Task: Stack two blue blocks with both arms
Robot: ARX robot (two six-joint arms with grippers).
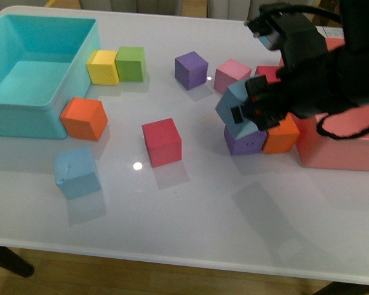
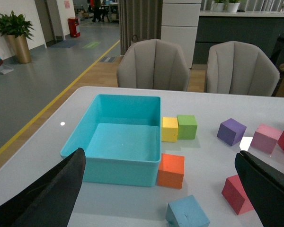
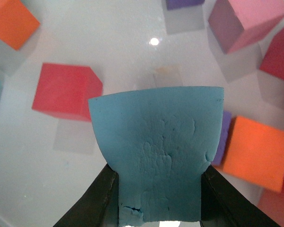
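Note:
One blue block (image 1: 78, 171) rests on the white table at the front left; the left wrist view shows it (image 2: 187, 213) below and between the wide-spread black fingers (image 2: 47, 198) of my open left gripper (image 2: 163, 189). The other blue block (image 1: 234, 106) hangs tilted above the table right of centre, squeezed in my right gripper (image 1: 253, 110), which is shut on it. In the right wrist view this block (image 3: 158, 146) fills the middle, pinched at its base by both black fingers (image 3: 97, 201). My left arm does not show in the front view.
A large turquoise bin (image 1: 31, 70) stands at the back left with an orange cube (image 1: 84, 118) by its corner. Yellow (image 1: 103, 66), green (image 1: 130, 63), purple (image 1: 191, 69), pink (image 1: 232, 75) and red (image 1: 162, 142) cubes lie scattered. Purple (image 1: 243, 142) and orange (image 1: 281, 135) cubes sit under the right gripper beside a pink box (image 1: 344, 147).

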